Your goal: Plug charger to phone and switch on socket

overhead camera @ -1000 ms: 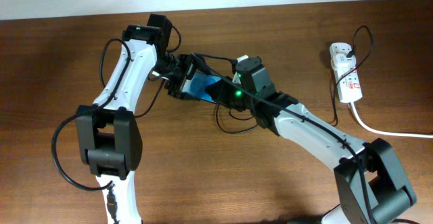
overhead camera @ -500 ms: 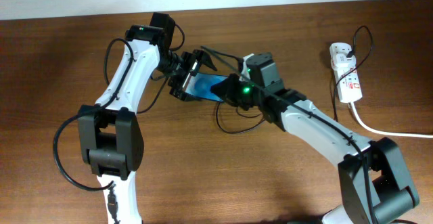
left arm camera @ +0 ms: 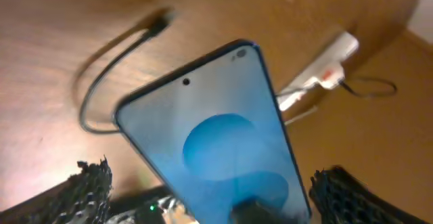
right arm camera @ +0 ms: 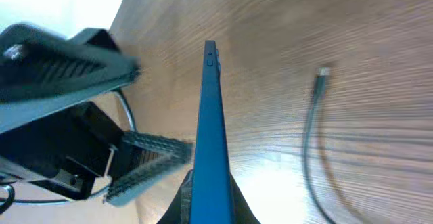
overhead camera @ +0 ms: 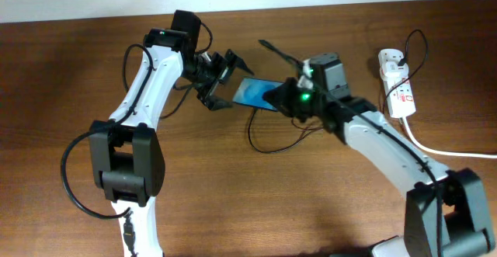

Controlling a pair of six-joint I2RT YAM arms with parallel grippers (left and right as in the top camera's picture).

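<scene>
The phone (overhead camera: 255, 94), blue screen up, is held off the table at its right end by my right gripper (overhead camera: 281, 100), which is shut on it. In the right wrist view it shows edge-on (right arm camera: 211, 116) between the jaws (right arm camera: 211, 200). My left gripper (overhead camera: 225, 78) is open at the phone's left end, with its fingers on either side of the phone (left arm camera: 223, 143) in the left wrist view (left arm camera: 216, 200). The charger's black cable ends in a tip (overhead camera: 262, 45) lying on the table under the phone's front edge; it also shows in both wrist views (left arm camera: 159, 24) (right arm camera: 323, 72). The socket (overhead camera: 396, 82) lies at the far right.
The charger cable loops on the table (overhead camera: 264, 144) in front of the phone and under my right arm. The socket's thick white cord (overhead camera: 443, 152) runs off the right edge. The socket also shows far off in the left wrist view (left arm camera: 325, 68).
My left gripper has opened and let go of the phone. My right gripper has carried the phone to the right, away from the left gripper.
</scene>
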